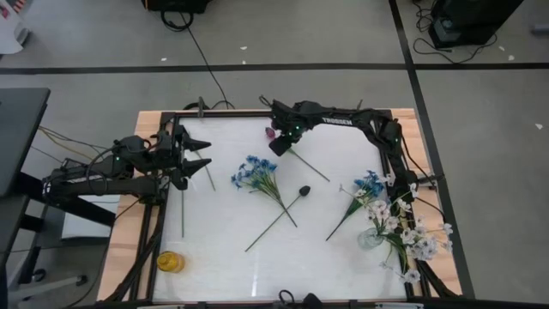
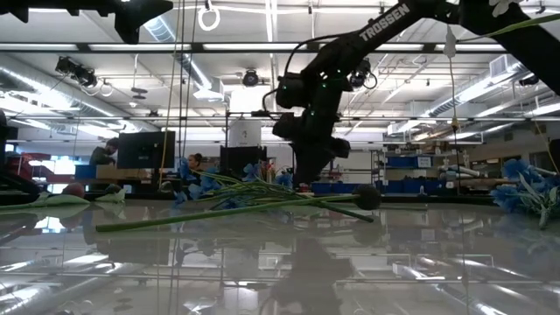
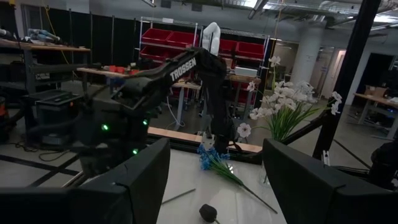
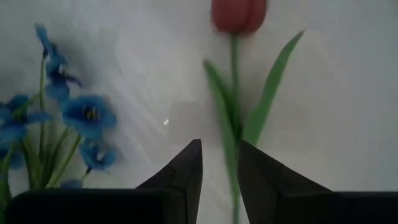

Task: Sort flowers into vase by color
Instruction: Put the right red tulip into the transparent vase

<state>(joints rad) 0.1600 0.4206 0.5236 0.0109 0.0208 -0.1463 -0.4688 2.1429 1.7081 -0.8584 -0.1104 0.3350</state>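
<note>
A dark red tulip [image 1: 270,133], its bud [image 4: 238,14] on a long green stem [image 4: 234,81], lies flat on the white table [image 1: 232,257] at the far middle. My right gripper [image 4: 219,149] points down over it. Its fingers are narrowed but apart, one on each side of the stem, just below the leaves. A blue bunch [image 1: 257,176] and a blackish bud [image 1: 304,190] lie mid-table. Another blue bunch [image 1: 367,184] lies by the glass vase [image 1: 371,239], which holds white sprays [image 1: 407,232]. My left gripper [image 1: 204,154] waits open at the left.
A yellow cup [image 1: 169,262] stands near the front left corner, and a bare green stem [image 1: 182,206] lies along the left side. A black frame [image 1: 257,114] runs along the table's edges. Bare table shows at the near middle. People show in the room behind.
</note>
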